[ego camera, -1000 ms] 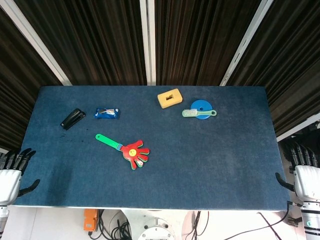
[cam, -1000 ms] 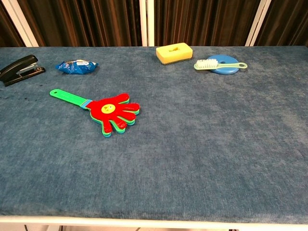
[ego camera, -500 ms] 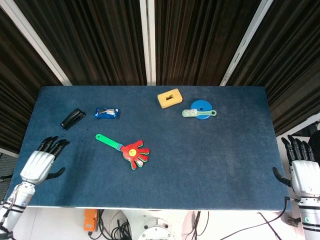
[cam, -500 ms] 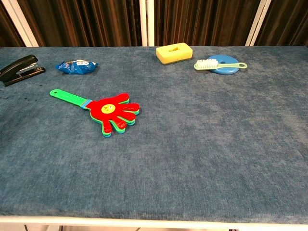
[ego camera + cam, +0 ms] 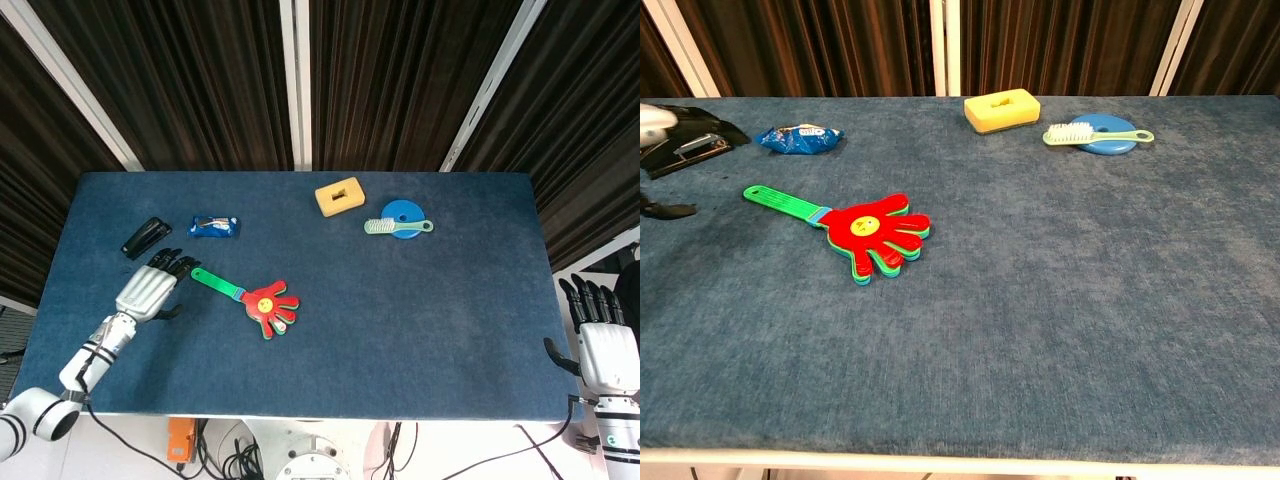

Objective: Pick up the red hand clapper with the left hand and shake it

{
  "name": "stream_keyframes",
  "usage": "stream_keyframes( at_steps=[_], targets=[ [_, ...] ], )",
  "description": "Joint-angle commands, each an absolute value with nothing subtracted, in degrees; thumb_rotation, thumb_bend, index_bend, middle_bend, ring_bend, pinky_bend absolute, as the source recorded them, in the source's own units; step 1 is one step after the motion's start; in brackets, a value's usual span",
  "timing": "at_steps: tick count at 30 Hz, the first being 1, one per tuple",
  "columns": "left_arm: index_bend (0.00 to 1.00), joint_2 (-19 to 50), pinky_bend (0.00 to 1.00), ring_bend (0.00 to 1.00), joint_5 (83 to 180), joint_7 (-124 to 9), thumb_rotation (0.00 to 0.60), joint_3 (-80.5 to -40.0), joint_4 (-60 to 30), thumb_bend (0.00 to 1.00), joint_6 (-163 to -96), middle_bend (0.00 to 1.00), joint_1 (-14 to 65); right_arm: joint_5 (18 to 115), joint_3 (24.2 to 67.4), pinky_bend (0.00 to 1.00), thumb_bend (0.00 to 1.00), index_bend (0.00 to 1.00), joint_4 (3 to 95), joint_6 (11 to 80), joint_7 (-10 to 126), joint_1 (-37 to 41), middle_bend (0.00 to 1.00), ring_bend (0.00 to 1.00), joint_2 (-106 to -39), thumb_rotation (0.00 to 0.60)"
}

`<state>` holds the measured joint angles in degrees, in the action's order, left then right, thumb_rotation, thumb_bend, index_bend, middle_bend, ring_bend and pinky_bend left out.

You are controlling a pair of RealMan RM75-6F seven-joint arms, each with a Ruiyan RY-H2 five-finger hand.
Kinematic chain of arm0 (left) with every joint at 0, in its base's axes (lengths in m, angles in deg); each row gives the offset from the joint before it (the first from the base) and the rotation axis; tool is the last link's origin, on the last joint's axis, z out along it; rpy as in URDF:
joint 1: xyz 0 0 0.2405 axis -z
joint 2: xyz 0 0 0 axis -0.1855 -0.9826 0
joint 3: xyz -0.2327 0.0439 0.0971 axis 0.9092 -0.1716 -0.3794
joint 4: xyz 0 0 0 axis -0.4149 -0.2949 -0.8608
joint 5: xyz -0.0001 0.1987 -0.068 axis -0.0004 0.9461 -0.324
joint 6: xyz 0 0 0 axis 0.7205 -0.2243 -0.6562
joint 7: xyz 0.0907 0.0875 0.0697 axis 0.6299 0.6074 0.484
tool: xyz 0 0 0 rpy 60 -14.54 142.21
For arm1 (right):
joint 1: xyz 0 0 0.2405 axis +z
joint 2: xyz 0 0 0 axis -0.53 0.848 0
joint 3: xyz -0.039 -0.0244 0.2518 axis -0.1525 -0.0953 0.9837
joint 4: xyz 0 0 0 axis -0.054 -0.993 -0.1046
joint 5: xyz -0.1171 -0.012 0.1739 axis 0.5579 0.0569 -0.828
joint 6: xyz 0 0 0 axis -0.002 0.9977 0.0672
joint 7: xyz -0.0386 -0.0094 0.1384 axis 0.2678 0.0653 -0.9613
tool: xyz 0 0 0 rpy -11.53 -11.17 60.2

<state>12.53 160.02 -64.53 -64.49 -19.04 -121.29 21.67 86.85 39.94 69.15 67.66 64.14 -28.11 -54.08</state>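
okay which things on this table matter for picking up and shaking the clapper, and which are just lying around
For the job:
clapper
left hand, open, beside the clapper's green handle, not touching it

Lying about:
stapler
blue packet
yellow sponge
brush on a blue disc
right hand, open, off the table's edge

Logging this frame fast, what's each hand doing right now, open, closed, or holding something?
Left hand: open, holding nothing, just left of the clapper handle.
Right hand: open, holding nothing, off the table's right edge.
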Motion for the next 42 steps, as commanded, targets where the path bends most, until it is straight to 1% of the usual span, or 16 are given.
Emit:
stream_keyframes(
  at_steps=[1, 5, 13, 18, 24, 28, 33, 39, 42],
  targets=[
    [0.14, 14.0, 0.08, 0.00, 159.5, -65.3, 0.600, -64.8, -20.9, 0.28, -118.0, 0.13, 24.1, 86.8, 40.0, 0.00, 0.20, 0.00, 69.1, 67.5, 64.0, -28.1, 0.00, 0.00, -54.1, 0.600],
    [0.14, 15.0, 0.07, 0.00, 160.8, -65.3, 0.600, -66.2, -22.3, 0.28, -115.9, 0.12, 26.0, 86.6, 40.2, 0.00, 0.20, 0.00, 68.8, 67.4, 63.7, -28.1, 0.00, 0.00, -54.0, 0.600],
    [0.14, 18.1, 0.07, 0.00, 161.2, -66.2, 0.600, -66.1, -23.9, 0.28, -113.7, 0.12, 30.0, 86.4, 39.7, 0.00, 0.20, 0.00, 68.4, 66.1, 63.8, -28.0, 0.00, 0.00, -54.2, 0.600],
    [0.19, 19.4, 0.07, 0.00, 161.9, -66.8, 0.600, -66.8, -24.8, 0.28, -112.8, 0.12, 31.8, 85.7, 40.0, 0.00, 0.20, 0.00, 67.7, 66.0, 63.1, -28.1, 0.00, 0.00, -54.2, 0.600],
    [0.22, 21.1, 0.06, 0.00, 161.4, -67.7, 0.600, -67.5, -27.2, 0.28, -111.5, 0.12, 33.1, 85.3, 40.3, 0.00, 0.20, 0.00, 67.0, 65.8, 62.1, -28.3, 0.00, 0.00, -54.0, 0.600],
    [0.26, 21.7, 0.06, 0.00, 161.2, -68.6, 0.600, -67.8, -27.9, 0.28, -112.2, 0.12, 33.2, 85.0, 40.4, 0.00, 0.20, 0.00, 66.4, 65.5, 61.4, -28.3, 0.00, 0.00, -53.9, 0.600],
    [0.39, 22.6, 0.06, 0.00, 161.9, -71.2, 0.600, -68.5, -28.7, 0.28, -113.9, 0.12, 33.2, 84.8, 40.4, 0.00, 0.21, 0.00, 66.1, 65.1, 61.0, -28.2, 0.00, 0.00, -54.1, 0.600],
    [0.41, 23.7, 0.06, 0.00, 162.6, -73.3, 0.600, -69.4, -29.9, 0.28, -114.5, 0.12, 33.7, 84.8, 40.4, 0.00, 0.21, 0.00, 66.2, 65.0, 61.1, -28.3, 0.00, 0.00, -54.0, 0.600],
    [0.46, 23.8, 0.06, 0.00, 162.2, -73.9, 0.600, -69.4, -29.7, 0.29, -114.7, 0.12, 33.8, 84.7, 40.4, 0.00, 0.21, 0.00, 66.2, 64.8, 61.1, -28.3, 0.00, 0.00, -54.0, 0.600]
  ],
)
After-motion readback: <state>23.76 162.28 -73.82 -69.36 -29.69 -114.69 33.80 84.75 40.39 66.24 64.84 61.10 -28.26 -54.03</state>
